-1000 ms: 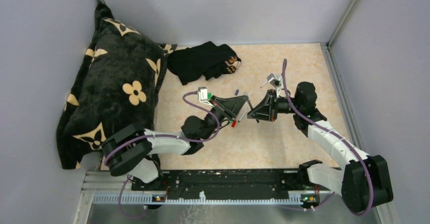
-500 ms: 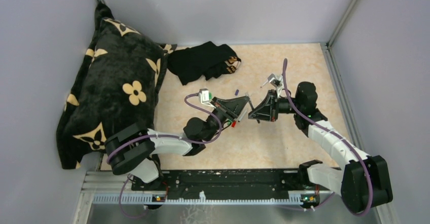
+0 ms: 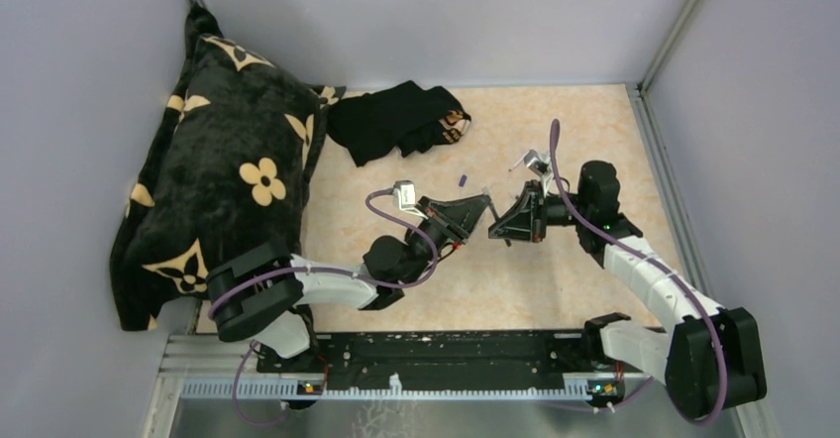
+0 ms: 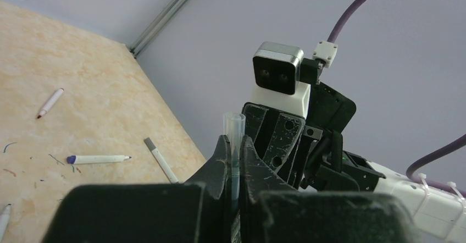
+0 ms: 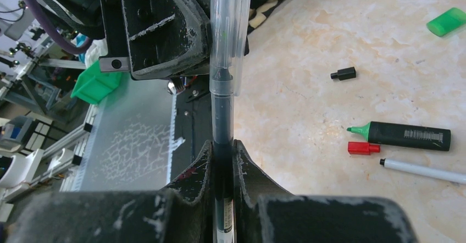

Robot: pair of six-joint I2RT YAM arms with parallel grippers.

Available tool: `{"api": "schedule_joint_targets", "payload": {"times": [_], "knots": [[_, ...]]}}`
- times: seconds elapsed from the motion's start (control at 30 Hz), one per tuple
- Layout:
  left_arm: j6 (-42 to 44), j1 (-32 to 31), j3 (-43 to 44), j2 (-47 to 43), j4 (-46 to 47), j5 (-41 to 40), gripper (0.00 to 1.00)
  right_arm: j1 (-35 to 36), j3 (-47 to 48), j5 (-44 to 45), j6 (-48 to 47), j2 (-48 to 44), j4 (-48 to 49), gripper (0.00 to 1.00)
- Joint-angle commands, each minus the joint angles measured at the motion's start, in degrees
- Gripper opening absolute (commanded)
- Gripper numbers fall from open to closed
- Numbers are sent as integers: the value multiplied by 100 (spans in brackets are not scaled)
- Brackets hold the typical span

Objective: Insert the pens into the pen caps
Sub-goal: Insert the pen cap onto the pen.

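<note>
My right gripper is shut on a dark-barrelled pen. The pen's tip sits inside a clear pen cap. My left gripper is shut on that clear cap, which sticks out past its fingertips. The two grippers meet tip to tip above the table in the top view, left and right. On the table lie a green cap, a small black cap, a red cap and a black-barrelled green marker.
White pens lie loose on the table. A purple cap lies behind the grippers. A black flowered cushion fills the left side. A black cloth lies at the back. Grey walls close in on three sides.
Both grippers have shifted a little toward the near edge, the left one also to the right. They stay tip to tip with pen and cap held.
</note>
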Motion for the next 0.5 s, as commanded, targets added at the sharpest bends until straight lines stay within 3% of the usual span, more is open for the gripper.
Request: {"api": "schedule_joint_targets", "payload": {"times": [0.0, 0.23, 0.47], "knots": [[20, -354, -136, -32, -543, 674, 0, -34, 230, 371, -756, -170, 16, 0], [133, -353, -177, -363, -637, 553, 10, 53, 216, 198, -1136, -208, -244, 0], [77, -350, -340, -581, -669, 398, 26, 80, 234, 207, -1319, -198, -409, 0]]}}
